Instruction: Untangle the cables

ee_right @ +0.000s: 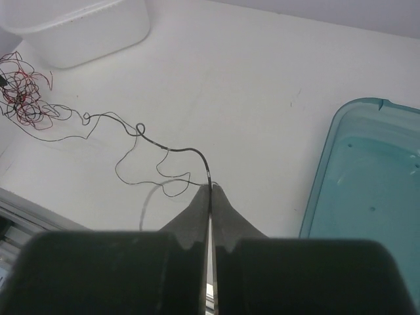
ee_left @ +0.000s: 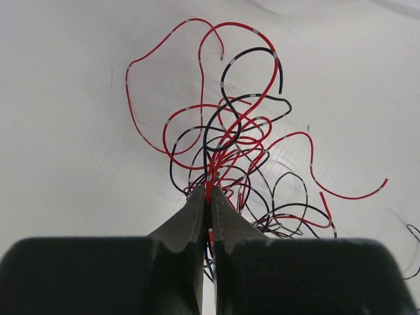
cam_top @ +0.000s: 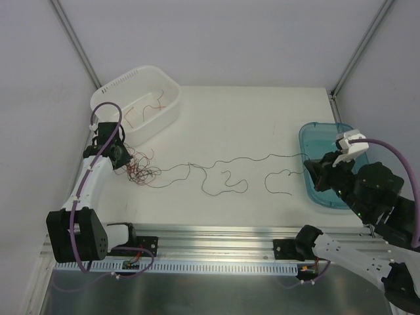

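Observation:
A knot of thin red and black cables [cam_top: 139, 169] lies on the white table in front of the white basket. My left gripper [cam_top: 121, 156] is at its left side. In the left wrist view the left gripper [ee_left: 209, 191] is shut on a bunch of red and black strands from the tangle [ee_left: 230, 138], which fans out beyond the fingertips. One long black cable [cam_top: 262, 157] runs in loops from the knot across the table to my right gripper [cam_top: 308, 164]. In the right wrist view the right gripper [ee_right: 210, 187] is shut on that black cable [ee_right: 177, 149], well above the table.
The white basket [cam_top: 108, 85] at the back left holds a few loose cables [cam_top: 154, 105]. A blue tray [cam_top: 321, 141] lies at the right, just behind the right gripper. A metal rail [cam_top: 216, 236] runs along the near edge. White walls enclose the table.

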Controlling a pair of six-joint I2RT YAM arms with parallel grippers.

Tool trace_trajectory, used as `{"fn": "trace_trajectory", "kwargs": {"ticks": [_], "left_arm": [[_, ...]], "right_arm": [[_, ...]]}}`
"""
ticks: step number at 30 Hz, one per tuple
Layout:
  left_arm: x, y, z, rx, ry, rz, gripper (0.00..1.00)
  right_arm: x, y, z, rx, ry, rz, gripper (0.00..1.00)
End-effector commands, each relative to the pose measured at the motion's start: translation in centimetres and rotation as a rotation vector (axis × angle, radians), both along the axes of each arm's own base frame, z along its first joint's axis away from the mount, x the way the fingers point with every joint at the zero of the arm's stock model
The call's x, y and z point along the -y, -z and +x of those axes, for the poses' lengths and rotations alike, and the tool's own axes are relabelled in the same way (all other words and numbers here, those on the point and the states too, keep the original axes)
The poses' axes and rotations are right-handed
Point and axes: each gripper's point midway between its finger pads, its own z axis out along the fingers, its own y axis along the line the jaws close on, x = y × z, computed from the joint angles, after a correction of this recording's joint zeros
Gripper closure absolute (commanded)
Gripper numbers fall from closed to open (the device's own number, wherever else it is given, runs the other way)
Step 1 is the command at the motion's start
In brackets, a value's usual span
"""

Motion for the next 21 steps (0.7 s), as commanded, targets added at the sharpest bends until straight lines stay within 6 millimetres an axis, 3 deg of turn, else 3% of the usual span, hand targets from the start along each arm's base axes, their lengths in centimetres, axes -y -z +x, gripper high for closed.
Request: {"fn": "trace_trajectory", "kwargs": {"ticks": [1,6,10,15,18,20,21], "left_arm": [[0.8,0.2,-0.2,-0.018,0.069,-0.025,1.00],[5.9,0.1,-0.1,0.045,0.258,-0.227,1.00],[8.4,-0.5,-0.9,0.087,0.382,-0.266,1.00],[10.8,-1.5,-1.8,0.162,0.499,-0.318,1.00],[12.9,-1.7,-2.4,0.169,0.582,-0.334,1.00],[13.7,-1.7,-2.6,0.164,0.608,-0.342,1.00],[14.4,-1.6,-2.7,0.156,0.631,-0.351,1.00]], "right_arm": [[-0.5,-0.5,1.0,0.008,0.007,-0.050,0.99],[-2.9,1.8,3.6,-0.059,0.021,-0.149,0.99],[-4.4,3.8,6.9,-0.125,0.059,-0.134,0.99],[-6.6,8.5,11.1,-0.273,0.045,-0.058,0.99],[-7.5,11.7,12.1,-0.369,0.053,-0.047,0.99],[-8.0,13.9,12.7,-0.436,0.072,-0.048,0.88],[-8.2,14.9,12.5,-0.463,0.070,-0.048,0.76]]}}
